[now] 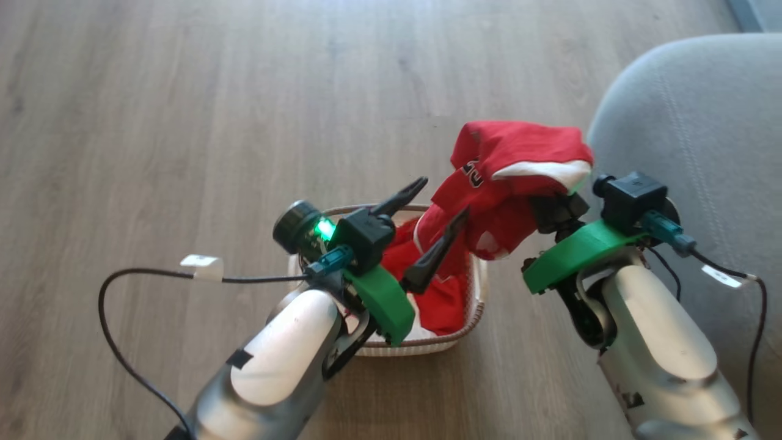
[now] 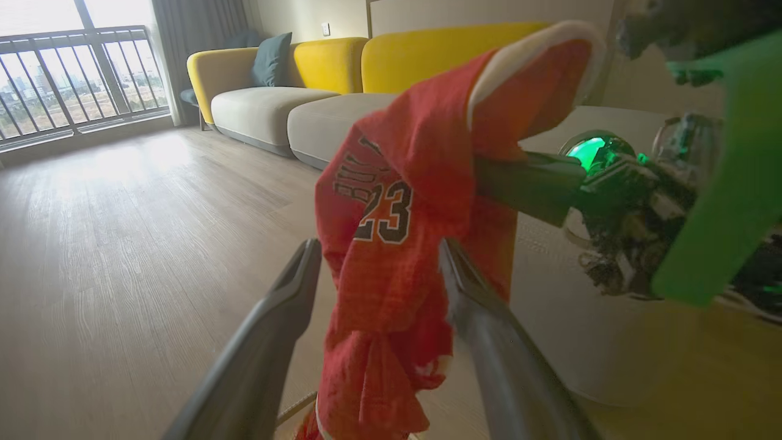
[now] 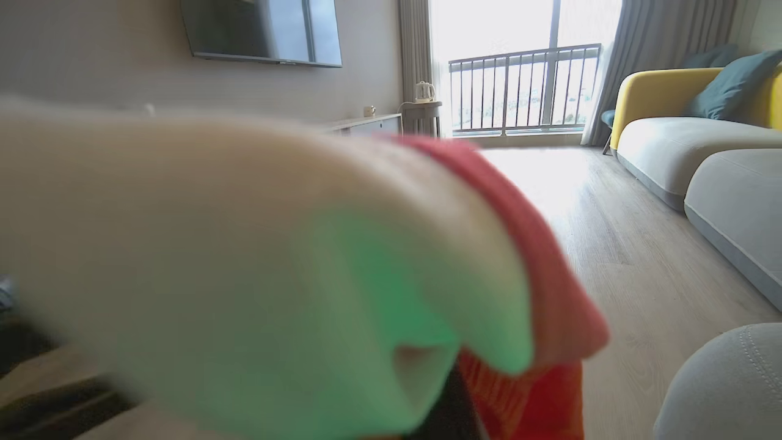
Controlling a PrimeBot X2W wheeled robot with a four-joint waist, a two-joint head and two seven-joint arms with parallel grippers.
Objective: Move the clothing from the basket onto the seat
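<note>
A red jersey [image 1: 507, 177] with white trim and dark numerals hangs in the air, draped over my right gripper [image 1: 548, 209], which is shut on it beside the seat [image 1: 690, 122]. Its lower end trails down to more red clothing [image 1: 441, 302] lying in the cream basket [image 1: 421, 349] on the floor. My left gripper [image 1: 443, 197] stands open above the basket. In the left wrist view the jersey [image 2: 391, 208] hangs between its spread fingers [image 2: 269, 330], not gripped. Blurred white and red fabric [image 3: 275, 263] covers the right wrist view and hides that gripper's fingers.
The grey seat's rounded corner [image 3: 721, 385] is right beside the right arm. Wood floor [image 1: 244, 91] lies all around the basket. A yellow and grey sofa [image 2: 293, 91] stands farther off, and cables trail from both wrists.
</note>
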